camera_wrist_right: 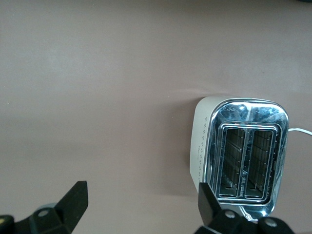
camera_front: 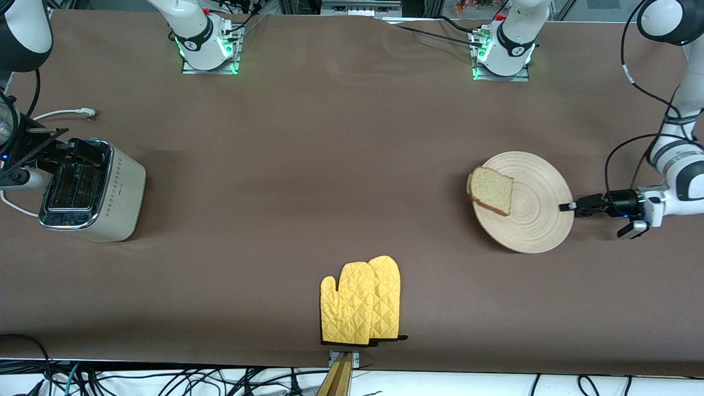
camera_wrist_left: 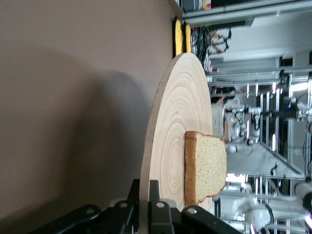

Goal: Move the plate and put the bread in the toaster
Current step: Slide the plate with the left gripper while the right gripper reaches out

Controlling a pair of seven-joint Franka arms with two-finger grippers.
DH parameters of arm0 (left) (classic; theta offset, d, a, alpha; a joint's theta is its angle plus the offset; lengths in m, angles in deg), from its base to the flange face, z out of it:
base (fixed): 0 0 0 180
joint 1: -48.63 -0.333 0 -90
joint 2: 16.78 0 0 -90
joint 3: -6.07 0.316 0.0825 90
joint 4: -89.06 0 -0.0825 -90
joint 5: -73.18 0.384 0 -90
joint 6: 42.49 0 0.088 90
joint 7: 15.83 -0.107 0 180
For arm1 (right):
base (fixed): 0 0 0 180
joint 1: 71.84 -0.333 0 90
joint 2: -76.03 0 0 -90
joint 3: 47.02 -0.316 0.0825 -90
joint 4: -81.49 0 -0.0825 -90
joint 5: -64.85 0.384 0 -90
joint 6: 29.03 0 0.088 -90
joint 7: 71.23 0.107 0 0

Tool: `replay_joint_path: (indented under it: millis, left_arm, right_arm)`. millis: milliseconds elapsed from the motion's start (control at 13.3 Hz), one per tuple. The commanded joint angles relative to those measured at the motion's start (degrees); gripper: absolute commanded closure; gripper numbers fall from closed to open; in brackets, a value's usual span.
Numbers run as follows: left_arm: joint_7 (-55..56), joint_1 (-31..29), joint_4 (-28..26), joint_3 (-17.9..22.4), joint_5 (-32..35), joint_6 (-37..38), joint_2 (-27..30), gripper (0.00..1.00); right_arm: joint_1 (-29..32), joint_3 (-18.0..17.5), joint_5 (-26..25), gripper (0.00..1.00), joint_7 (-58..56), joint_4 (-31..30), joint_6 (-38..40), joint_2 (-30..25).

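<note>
The left gripper (camera_front: 566, 207) is clamped tight on the rim of the plate (camera_front: 536, 206), pinching it at the edge that faces the left arm's end of the table (camera_front: 330, 165), and the left wrist view shows the fingers (camera_wrist_left: 155, 204) either side of that wooden rim. The bread (camera_front: 491, 191) rides on the plate, lying toward the rim that faces the toaster and slightly overhanging it. That toaster (camera_front: 91, 190) sits right at the right arm's end of the table, slots up and empty, white cord (camera_front: 60, 114) trailing off toward the robots' bases. Over it hangs the right gripper (camera_wrist_right: 141, 204), jaws spread wide with nothing between them, waiting. A pair of yellow oven mitts (camera_front: 360, 301) lies at the table's edge nearest the front camera, midway along, well apart from everything. So this looks like the plate-moving step, with the grip made and the carry in hand. Next, by my reading, the plate has to travel across the table toward the toaster, kept level so the overhanging slice does not slide off, and then the open right gripper can take the bread and drop it into a slot.
</note>
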Motion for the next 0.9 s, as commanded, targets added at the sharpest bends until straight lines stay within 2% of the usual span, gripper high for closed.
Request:
replay_joint_path:
  millis: [0, 75, 376, 451, 676, 827]
  left_arm:
    - [0.03, 0.07, -10.54, -5.40, -4.49, -7.03, 6.30, 1.00]
    - [-0.06, 0.16, -12.30, -6.81, -4.92, -8.01, 7.00, 1.00]
    - [0.03, 0.77, -16.96, -16.74, -5.28, -21.60, 7.09, 1.00]
    - [0.03, 1.12, -18.02, -18.07, -5.72, -24.51, 7.01, 1.00]
    - [-0.32, 7.86, -19.08, -18.61, -11.85, -30.05, 6.74, 1.00]
    - [-1.20, 12.79, -19.43, -18.61, -18.69, -33.32, 6.92, 1.00]
  right_arm:
    - [0.45, -0.29, -0.45, 0.00, -0.65, 1.22, 0.57, 0.40]
    - [0.45, -0.29, -0.45, 0.00, -0.57, 1.22, 0.57, 0.40]
    - [0.45, -0.29, -0.36, 0.00, -0.48, 1.22, 0.65, 0.40]
    - [0.45, -0.29, -0.45, 0.00, -0.39, 1.22, 0.92, 0.40]
    - [0.27, -0.38, -0.80, 0.00, -0.30, 1.22, 0.40, 1.36]
    - [0.18, -0.38, -0.54, 0.00, -0.30, 1.13, 0.39, 2.51]
